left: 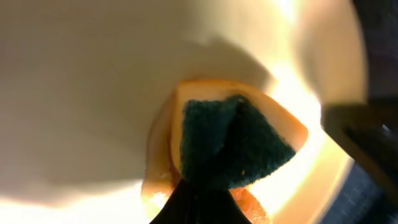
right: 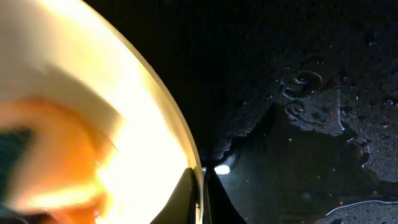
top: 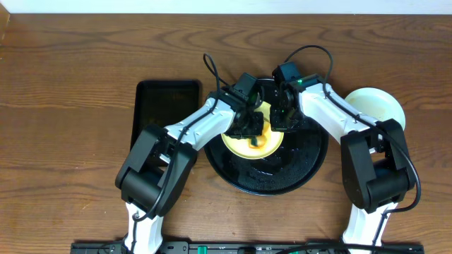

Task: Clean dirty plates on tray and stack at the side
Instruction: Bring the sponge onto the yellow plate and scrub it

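A pale yellow plate lies on the round black tray. My left gripper is shut on an orange sponge with a green scrub face, pressed onto the plate's inside. My right gripper is shut on the plate's right rim, one finger on each side of it. The tray's surface is wet with droplets. A pale mint plate sits on the table to the right of the tray. I cannot tell whether a second plate lies under it.
A smaller rectangular black tray lies left of the round tray, with nothing visible in it. Both arms cross over the round tray's far half. The wooden table extends around them.
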